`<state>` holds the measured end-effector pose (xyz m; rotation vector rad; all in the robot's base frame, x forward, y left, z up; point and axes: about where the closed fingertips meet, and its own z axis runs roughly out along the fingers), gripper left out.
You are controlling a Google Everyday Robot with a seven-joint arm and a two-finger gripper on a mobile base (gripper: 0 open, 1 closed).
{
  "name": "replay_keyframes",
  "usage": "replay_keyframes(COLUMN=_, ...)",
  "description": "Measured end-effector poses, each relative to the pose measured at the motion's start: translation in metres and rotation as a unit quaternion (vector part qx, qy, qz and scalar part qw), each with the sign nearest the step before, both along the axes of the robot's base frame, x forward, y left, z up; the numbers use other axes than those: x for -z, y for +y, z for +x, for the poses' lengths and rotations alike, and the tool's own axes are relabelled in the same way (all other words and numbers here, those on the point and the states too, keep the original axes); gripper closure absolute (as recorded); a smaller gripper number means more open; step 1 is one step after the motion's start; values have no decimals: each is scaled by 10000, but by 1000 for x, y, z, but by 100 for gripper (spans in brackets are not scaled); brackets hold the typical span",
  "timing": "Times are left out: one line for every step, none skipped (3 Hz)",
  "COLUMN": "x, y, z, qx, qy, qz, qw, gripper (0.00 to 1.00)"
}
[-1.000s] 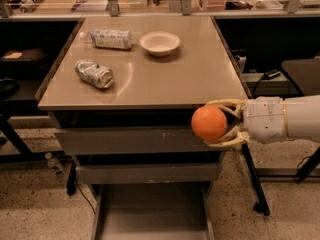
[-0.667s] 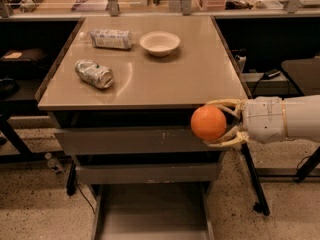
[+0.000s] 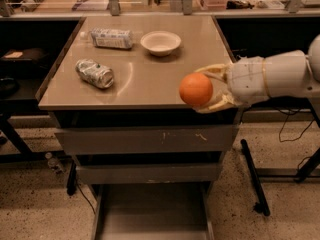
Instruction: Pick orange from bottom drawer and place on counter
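- The gripper (image 3: 201, 90) is reaching in from the right, level with the counter's front edge, and its two pale fingers (image 3: 212, 72) are pinching the orange (image 3: 195, 89), one finger curving over the top of the fruit and the other under it.
- The orange is hanging in the air in that grasp, showing against the front right part of the counter (image 3: 150, 81); nothing is resting under it.
- The white arm (image 3: 272, 75) is stretching out behind the gripper toward the right border of the view.
- On the counter, a white bowl (image 3: 160, 42) is sitting upright toward the back, well apart from the orange.
- A crushed can (image 3: 95, 73) is lying on its side on the left part of the top.
- A plastic bottle (image 3: 111, 38) is lying on its side at the back left, just beside the bowl.
- Below the top, two wider grey drawers (image 3: 145, 140) are showing scuffed fronts, one above the other.
- The bottom drawer (image 3: 152, 216) is standing pulled out toward the camera, its flat grey floor showing.
- The cabinet is standing on a speckled floor (image 3: 35, 204).
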<state>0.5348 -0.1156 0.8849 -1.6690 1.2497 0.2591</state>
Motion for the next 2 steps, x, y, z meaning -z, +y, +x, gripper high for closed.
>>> replay_keyframes(x=-25, y=3, z=54, qx=224, qy=-48, qz=-423, qw=9988, gripper=100)
replay_keyframes(x=-33, y=4, z=105, qx=498, qy=24, qz=-910, qw=9946, gripper=100)
